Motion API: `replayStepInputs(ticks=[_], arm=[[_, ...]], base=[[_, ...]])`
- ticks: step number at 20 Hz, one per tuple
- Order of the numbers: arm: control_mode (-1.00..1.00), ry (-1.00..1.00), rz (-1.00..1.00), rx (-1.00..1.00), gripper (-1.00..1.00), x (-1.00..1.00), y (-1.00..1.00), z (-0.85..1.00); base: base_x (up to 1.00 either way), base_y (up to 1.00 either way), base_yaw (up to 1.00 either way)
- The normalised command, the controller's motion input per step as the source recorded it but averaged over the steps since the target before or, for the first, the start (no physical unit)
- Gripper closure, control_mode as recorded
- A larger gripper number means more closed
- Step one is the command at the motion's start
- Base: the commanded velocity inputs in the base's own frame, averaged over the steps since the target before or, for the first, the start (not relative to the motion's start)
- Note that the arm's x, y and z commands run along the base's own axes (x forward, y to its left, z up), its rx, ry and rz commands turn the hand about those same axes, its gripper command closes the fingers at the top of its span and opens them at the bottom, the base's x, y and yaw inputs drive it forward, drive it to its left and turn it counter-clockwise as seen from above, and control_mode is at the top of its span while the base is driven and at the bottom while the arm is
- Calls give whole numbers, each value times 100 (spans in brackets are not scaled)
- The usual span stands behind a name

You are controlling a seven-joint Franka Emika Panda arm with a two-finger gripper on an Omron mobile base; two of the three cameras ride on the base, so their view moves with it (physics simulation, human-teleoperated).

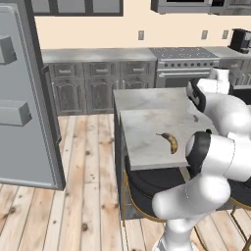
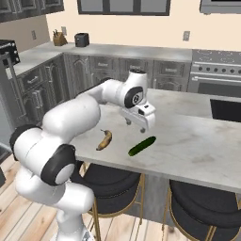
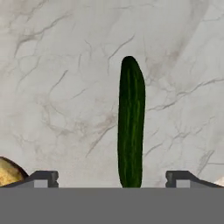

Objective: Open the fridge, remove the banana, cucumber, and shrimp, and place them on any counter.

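My gripper (image 2: 138, 123) hangs just above the island counter (image 2: 197, 141) with its jaws wide apart. In the hand view the gripper (image 3: 111, 179) straddles the dark green cucumber (image 3: 131, 127), which lies flat on the marble, and neither fingertip (image 3: 41, 178) touches it. The cucumber (image 2: 142, 146) rests near the counter's front edge. To its left lies the brown-mottled banana (image 2: 104, 140), also seen on the counter (image 1: 147, 105) as a banana (image 1: 169, 141) and at the hand view's lower left corner as a banana (image 3: 6, 171). The fridge (image 1: 29, 147) door stands open at the left. The shrimp is out of view.
Black round stools (image 2: 113, 181) are tucked under the island's front edge. A stove (image 1: 186, 63) and a long counter with dark cabinets (image 1: 98, 73) run along the back wall. A dark inset (image 2: 226, 109) sits in the island top at the right. Wooden floor lies between fridge and island.
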Motion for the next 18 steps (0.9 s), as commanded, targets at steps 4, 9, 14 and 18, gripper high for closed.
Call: replayStepInputs(ticks=[4, 9, 14, 18], arm=[[-100, -4, 17, 0, -100, -20, 69, 89], [-100, 0, 19, 0, -100, -22, 78, 99], [-100, -22, 19, -1, -100, -60, 75, 67], [-100, -19, 22, -4, -100, -65, 59, 39]], base=[[0, 0, 0], [0, 0, 0], [0, 0, 0], [0, 0, 0]])
